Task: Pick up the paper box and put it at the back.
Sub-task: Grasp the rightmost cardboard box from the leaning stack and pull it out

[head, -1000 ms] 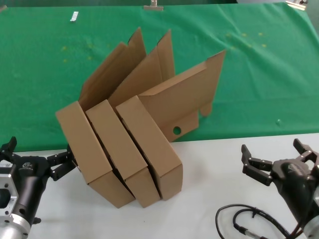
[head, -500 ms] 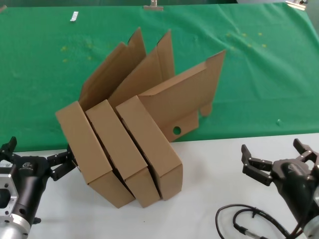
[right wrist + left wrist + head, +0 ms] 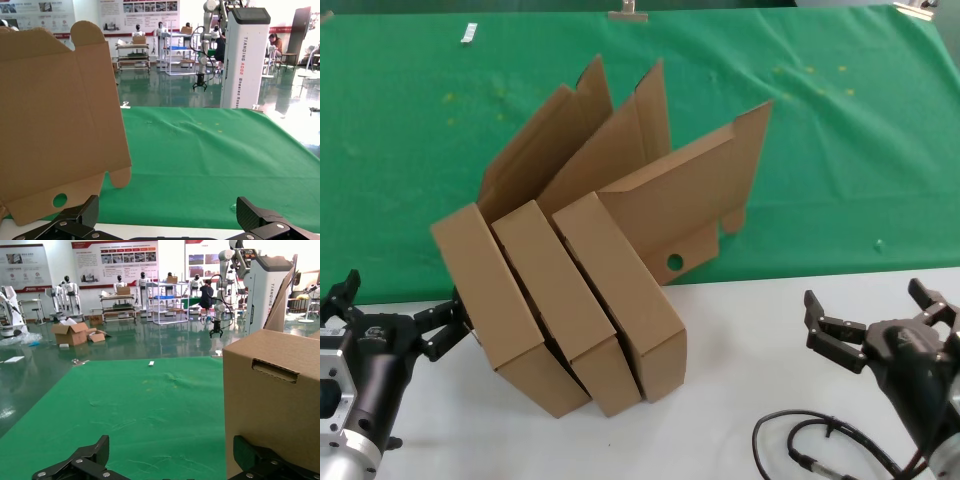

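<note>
Three alike brown paper boxes stand side by side where the white tabletop meets the green cloth [image 3: 840,150]: the left box [image 3: 495,300], the middle box [image 3: 565,310] and the right box [image 3: 625,290]. Their tall lids lean back over the cloth. The right box's lid shows a small round hole [image 3: 675,262]. My left gripper [image 3: 400,305] is open, above the table, with one finger just beside the left box [image 3: 272,400]. My right gripper [image 3: 868,300] is open and empty, well to the right of the boxes. The right box's lid [image 3: 55,135] shows in the right wrist view.
The white tabletop [image 3: 750,340] runs along the front. A black cable [image 3: 800,445] loops by my right arm. A small white item [image 3: 469,34] and a clip [image 3: 628,12] lie at the cloth's far edge.
My left gripper has begun to close very slightly. The boxes and the right arm have not moved.
</note>
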### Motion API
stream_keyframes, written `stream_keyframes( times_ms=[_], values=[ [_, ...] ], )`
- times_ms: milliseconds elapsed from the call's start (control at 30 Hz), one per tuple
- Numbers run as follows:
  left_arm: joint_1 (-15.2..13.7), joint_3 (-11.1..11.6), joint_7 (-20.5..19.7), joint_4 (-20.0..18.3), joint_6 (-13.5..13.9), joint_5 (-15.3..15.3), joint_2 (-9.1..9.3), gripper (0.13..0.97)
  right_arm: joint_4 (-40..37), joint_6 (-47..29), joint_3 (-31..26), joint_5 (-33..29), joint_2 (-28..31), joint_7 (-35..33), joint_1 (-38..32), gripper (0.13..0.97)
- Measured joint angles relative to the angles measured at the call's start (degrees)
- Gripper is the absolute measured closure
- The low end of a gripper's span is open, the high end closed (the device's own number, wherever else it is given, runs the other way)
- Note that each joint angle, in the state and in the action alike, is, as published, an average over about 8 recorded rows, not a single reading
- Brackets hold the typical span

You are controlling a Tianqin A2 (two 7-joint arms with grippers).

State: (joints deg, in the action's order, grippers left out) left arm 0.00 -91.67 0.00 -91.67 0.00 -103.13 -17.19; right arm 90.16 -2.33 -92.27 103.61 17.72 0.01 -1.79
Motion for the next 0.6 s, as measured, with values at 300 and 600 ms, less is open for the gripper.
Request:
stream_keyframes(
  times_ms=[300, 600],
  values=[
    [0.0, 0.0, 0.0, 0.0, 0.0, 0.0, 0.00, 0.299, 0.0, 0.0, 0.0, 0.0, 0.0, 0.0, 0.0, 0.129],
    [0.0, 0.0, 0.0, 0.0, 0.0, 0.0, 0.00, 0.475, 0.0, 0.0, 0.0, 0.0, 0.0, 0.0, 0.0, 0.129]
  ],
)
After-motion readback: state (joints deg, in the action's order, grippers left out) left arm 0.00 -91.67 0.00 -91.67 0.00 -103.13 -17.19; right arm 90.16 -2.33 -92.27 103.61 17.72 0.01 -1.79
